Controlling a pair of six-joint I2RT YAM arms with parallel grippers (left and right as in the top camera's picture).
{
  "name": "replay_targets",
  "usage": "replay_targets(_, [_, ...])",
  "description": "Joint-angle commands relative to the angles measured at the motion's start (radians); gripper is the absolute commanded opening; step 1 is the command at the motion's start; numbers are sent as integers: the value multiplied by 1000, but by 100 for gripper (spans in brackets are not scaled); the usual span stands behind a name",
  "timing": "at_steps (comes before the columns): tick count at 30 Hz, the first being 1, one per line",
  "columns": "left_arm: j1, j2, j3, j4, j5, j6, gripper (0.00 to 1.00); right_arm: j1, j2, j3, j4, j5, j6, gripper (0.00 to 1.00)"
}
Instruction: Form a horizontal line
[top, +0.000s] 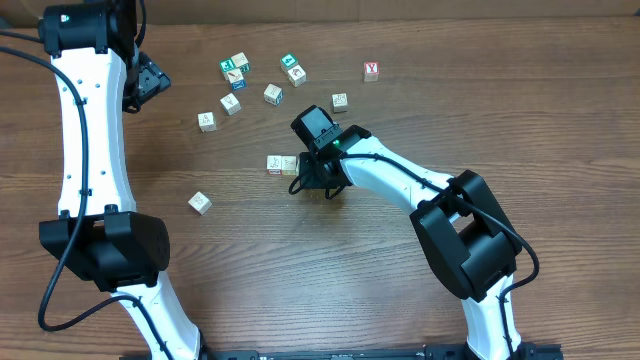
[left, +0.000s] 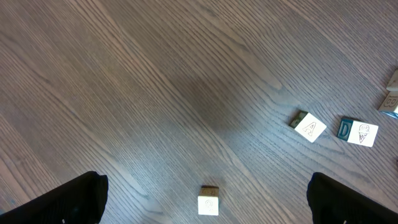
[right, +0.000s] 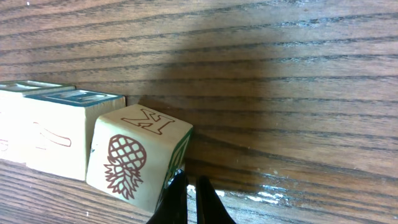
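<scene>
Two pale cubes sit side by side mid-table as a short row. In the right wrist view the row's cubes continue into a third cube with a pineapple and an "K", turned slightly askew at the row's right end. My right gripper is shut, its tips against that cube's right side; overhead it hides this cube. My left gripper hovers at the far left, open and holding nothing, with a pale cube on the table far below.
Loose cubes lie scattered at the back: pale ones, teal-faced ones, and a red "Y" cube. One more pale cube lies front left.
</scene>
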Motion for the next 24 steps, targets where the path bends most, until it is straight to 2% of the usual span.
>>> replay_targets(1, [-6,-8,13,-2,-2,22,100,-2,3,12,-4,18,-7,4])
replay_targets(10, [-6,-8,13,-2,0,22,100,-2,4,12,23,106,-7,4])
replay_targets(24, [-6,-8,13,-2,1,22,100,-2,12,13,72,106,-7,4])
